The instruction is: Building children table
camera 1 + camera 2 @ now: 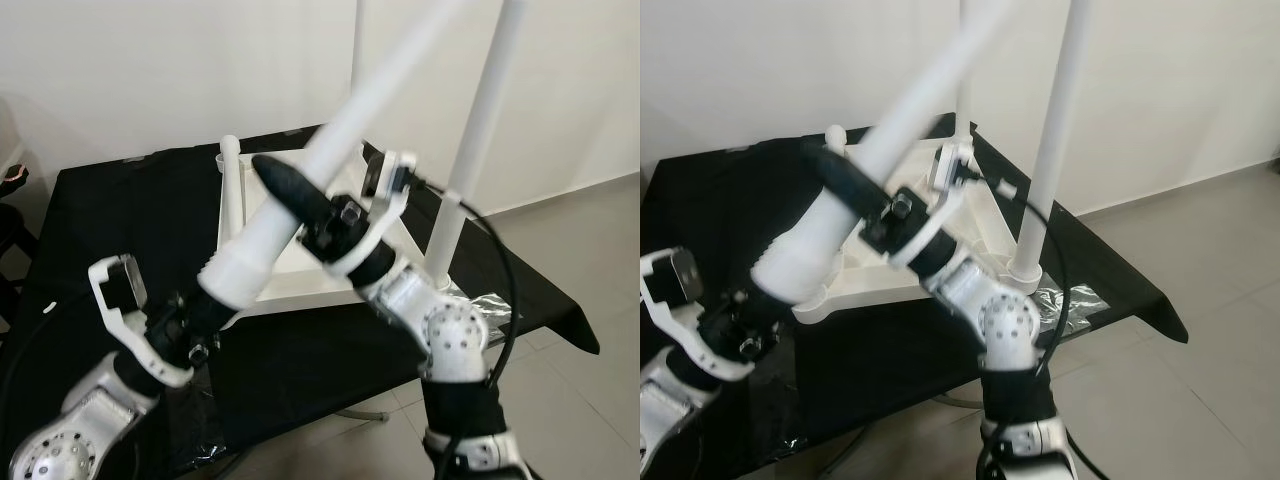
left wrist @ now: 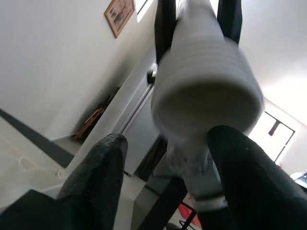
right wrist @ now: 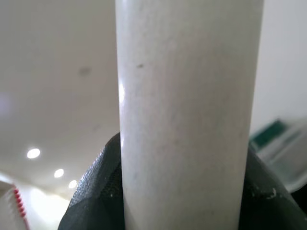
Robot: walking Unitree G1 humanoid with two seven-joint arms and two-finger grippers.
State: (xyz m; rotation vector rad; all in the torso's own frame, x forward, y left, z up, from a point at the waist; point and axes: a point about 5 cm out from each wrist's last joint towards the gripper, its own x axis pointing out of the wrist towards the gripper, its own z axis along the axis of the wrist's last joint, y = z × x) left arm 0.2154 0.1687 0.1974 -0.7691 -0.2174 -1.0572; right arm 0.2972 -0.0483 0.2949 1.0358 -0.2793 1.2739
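A loose white table leg (image 1: 345, 125) slants up across the scene, its thick ribbed end (image 1: 240, 265) pointing down toward me. My right gripper (image 1: 285, 190) is shut on the leg's shaft a little above that thick end; in the right wrist view the shaft (image 3: 187, 110) sits between the black fingers (image 3: 96, 191). My left gripper (image 1: 205, 320) is just below the hollow end (image 2: 206, 100), open, with one finger (image 2: 96, 182) on each side. Behind, the white child's table (image 1: 300, 280) lies upside down with fitted legs (image 1: 480, 130) standing up.
The upturned table rests on a black-covered table (image 1: 120, 210) against a white wall. Crumpled clear plastic (image 1: 495, 300) lies near its right corner, past which the tiled floor (image 1: 590, 250) shows. Another white leg lies along the tabletop's left edge.
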